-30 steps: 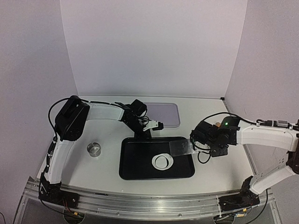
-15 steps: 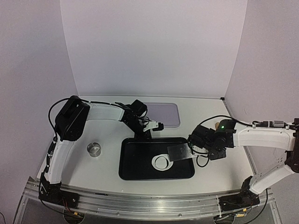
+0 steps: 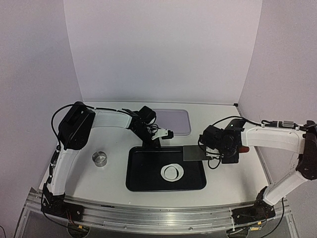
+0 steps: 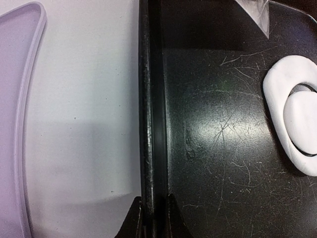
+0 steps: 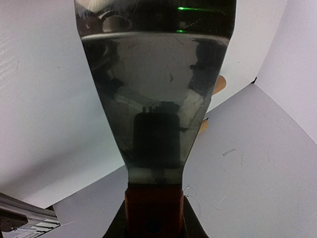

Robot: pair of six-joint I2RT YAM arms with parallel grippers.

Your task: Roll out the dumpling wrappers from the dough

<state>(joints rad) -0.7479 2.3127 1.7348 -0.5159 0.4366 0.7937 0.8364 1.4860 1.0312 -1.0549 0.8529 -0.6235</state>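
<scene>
Left gripper (image 4: 154, 218) pinching black tray (image 4: 208, 153) rim, right gripper (image 5: 154, 225) clamped on red-handled scraper (image 5: 153, 89) above tray corner, dough ring (image 4: 275, 94) around probable wrapper (image 4: 302, 124)

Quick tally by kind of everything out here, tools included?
Trays: 2, the black tray and the lavender tray
Dough ring: 1
Round wrapper inside the ring: 1
Metal cup: 1
Scraper: 1
Rolling pin: 1
Total: 7
</scene>
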